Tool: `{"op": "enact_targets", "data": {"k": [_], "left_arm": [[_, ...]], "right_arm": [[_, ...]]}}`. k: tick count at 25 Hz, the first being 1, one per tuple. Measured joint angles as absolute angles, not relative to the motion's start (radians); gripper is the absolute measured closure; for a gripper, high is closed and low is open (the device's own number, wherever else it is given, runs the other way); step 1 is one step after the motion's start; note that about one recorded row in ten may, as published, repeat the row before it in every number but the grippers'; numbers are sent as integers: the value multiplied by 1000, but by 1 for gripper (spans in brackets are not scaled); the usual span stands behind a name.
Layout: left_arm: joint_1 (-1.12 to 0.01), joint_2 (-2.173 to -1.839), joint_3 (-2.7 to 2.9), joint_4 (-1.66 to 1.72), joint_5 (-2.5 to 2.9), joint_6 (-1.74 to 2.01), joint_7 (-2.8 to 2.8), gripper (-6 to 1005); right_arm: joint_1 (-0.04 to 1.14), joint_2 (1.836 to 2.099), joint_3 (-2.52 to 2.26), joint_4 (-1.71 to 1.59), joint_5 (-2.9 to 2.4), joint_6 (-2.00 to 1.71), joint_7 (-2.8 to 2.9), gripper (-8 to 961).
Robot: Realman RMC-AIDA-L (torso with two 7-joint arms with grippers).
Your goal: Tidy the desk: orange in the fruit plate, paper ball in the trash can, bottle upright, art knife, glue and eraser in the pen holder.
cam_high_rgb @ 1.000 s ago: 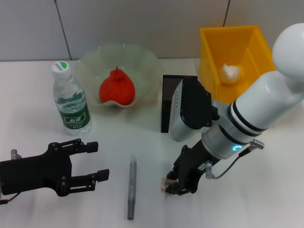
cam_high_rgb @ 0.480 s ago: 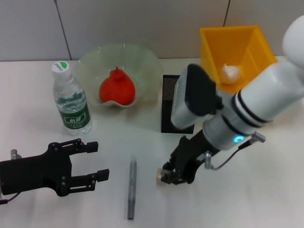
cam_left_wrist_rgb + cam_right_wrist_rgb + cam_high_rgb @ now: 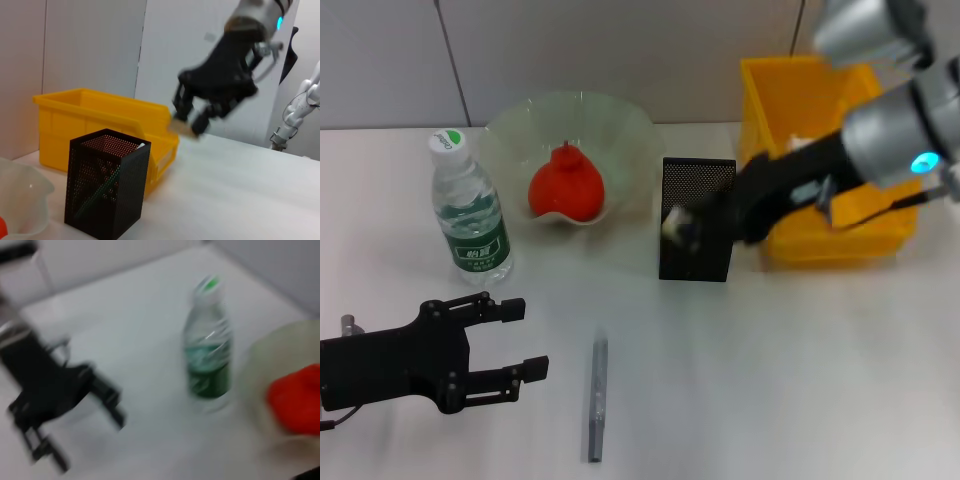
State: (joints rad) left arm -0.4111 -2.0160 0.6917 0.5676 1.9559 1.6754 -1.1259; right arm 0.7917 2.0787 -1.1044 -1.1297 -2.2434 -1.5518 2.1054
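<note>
Eraser carried to the pen holder by the right gripper.

At lower left of the head view the left gripper (image 3: 505, 340) is parked with fingers spread, empty. Mid-frame, the right gripper (image 3: 682, 225) is clamped on the eraser (image 3: 672, 222) above the pen holder (image 3: 695, 235); centring over the opening and release are judged next. White Chinese writing can be read on the bottle (image 3: 470, 220) label.
</note>
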Motion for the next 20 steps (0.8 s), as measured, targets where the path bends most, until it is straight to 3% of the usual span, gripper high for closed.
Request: {"op": "enact_targets", "data": {"k": [20], "left_arm": [[-409, -2017, 692, 568, 1960, 1684, -1126, 257]], "right_arm": [[861, 2077, -1063, -1122, -2454, -1384, 2270, 702]]}}
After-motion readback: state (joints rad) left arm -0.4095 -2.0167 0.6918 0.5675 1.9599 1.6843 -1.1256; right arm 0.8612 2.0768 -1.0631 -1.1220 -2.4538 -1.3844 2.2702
